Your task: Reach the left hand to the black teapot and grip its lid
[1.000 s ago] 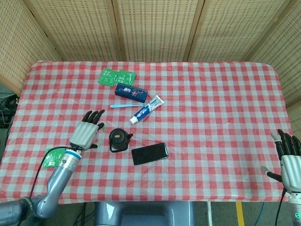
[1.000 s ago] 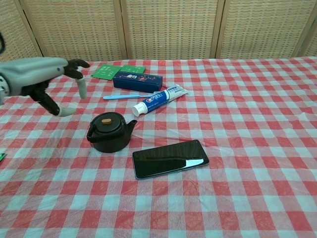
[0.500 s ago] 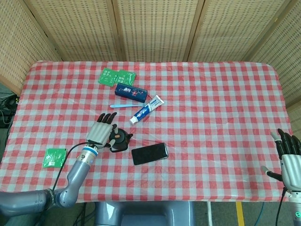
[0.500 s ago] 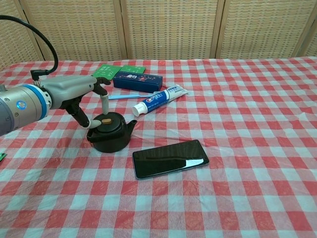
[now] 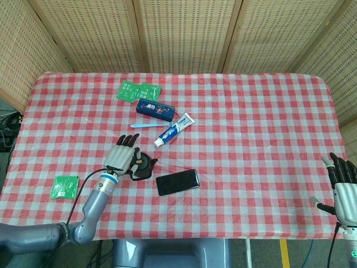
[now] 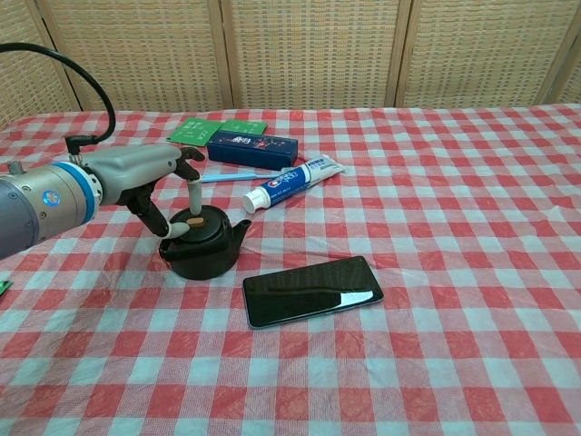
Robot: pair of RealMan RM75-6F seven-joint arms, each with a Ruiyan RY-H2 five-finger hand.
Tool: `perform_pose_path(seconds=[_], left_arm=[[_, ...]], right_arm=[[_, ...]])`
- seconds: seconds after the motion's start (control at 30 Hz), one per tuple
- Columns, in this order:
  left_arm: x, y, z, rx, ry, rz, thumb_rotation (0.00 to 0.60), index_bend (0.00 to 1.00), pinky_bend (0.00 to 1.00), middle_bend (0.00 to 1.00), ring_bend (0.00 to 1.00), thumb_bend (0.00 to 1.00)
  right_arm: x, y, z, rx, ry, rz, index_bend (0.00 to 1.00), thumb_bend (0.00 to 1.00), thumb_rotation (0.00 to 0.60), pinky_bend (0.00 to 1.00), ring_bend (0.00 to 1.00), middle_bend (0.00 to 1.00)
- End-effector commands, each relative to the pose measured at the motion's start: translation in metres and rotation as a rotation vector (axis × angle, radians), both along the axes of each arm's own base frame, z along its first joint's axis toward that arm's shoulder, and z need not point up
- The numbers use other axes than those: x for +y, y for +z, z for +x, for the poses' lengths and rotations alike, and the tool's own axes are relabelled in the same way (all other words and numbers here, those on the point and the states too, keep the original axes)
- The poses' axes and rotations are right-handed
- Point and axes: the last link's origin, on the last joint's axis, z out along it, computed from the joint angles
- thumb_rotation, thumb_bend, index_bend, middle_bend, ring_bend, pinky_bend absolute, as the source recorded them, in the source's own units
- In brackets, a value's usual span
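Observation:
The black teapot (image 5: 143, 167) (image 6: 201, 246) stands left of the table's middle, spout toward the right, its lid (image 6: 196, 223) on with a small tan knob. My left hand (image 5: 122, 156) (image 6: 148, 176) hovers over the pot from the left with its fingers spread. One fingertip comes down beside the knob and the thumb reaches the lid's left edge. Nothing is lifted. My right hand (image 5: 342, 182) hovers above the table's near right corner with its fingers stretched, holding nothing; only the head view shows it.
A black phone (image 5: 177, 182) (image 6: 312, 290) lies just right of the teapot. Behind it are a toothpaste tube (image 6: 290, 184), a blue toothbrush (image 6: 227, 177), a blue box (image 6: 252, 149) and green packets (image 6: 213, 131). Another green packet (image 5: 64, 186) lies near the left edge.
My left hand swung right from the table's left side to above the teapot, and its fingers have come down around the lid. The right hand has not moved.

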Motion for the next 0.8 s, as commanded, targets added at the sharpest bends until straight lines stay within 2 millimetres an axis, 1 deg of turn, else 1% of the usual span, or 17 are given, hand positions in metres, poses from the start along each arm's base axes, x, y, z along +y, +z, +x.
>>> perform_pose_path(seconds=[0.03, 0.2, 0.37, 0.47, 0.77, 0.8], left_arm=[[0.0, -0.004, -0.001, 0.007, 0.005, -0.005, 0.6, 0.47, 0.0, 0.0, 0.0, 0.34], [0.001, -0.007, -0.002, 0.011, 0.013, -0.011, 0.6, 0.55, 0.0, 0.0, 0.0, 0.34], [0.002, -0.006, 0.0, 0.005, 0.017, -0.006, 0.6, 0.62, 0.0, 0.0, 0.0, 0.4], [0.002, -0.003, 0.002, -0.013, 0.013, 0.0, 0.6, 0.65, 0.0, 0.0, 0.0, 0.4], [0.004, 0.022, 0.013, -0.098, -0.016, 0.054, 0.6, 0.65, 0.0, 0.0, 0.0, 0.4], [0.005, 0.029, 0.014, -0.116, -0.016, 0.069, 0.6, 0.65, 0.0, 0.0, 0.0, 0.4]], right_arm=[[0.0, 0.0, 0.0, -0.001, -0.001, -0.001, 0.01, 0.0, 0.6, 0.0, 0.0, 0.0], [0.0, 0.002, -0.001, -0.008, -0.003, -0.003, 0.02, 0.0, 0.6, 0.0, 0.0, 0.0], [0.0, 0.002, -0.001, -0.012, 0.0, -0.003, 0.01, 0.0, 0.6, 0.0, 0.0, 0.0], [0.0, 0.002, 0.0, -0.013, 0.001, -0.002, 0.01, 0.0, 0.6, 0.0, 0.0, 0.0], [0.0, 0.002, 0.0, -0.017, 0.002, 0.0, 0.01, 0.0, 0.6, 0.0, 0.0, 0.0], [0.0, 0.002, 0.0, -0.017, 0.003, 0.001, 0.02, 0.0, 0.6, 0.0, 0.0, 0.0]])
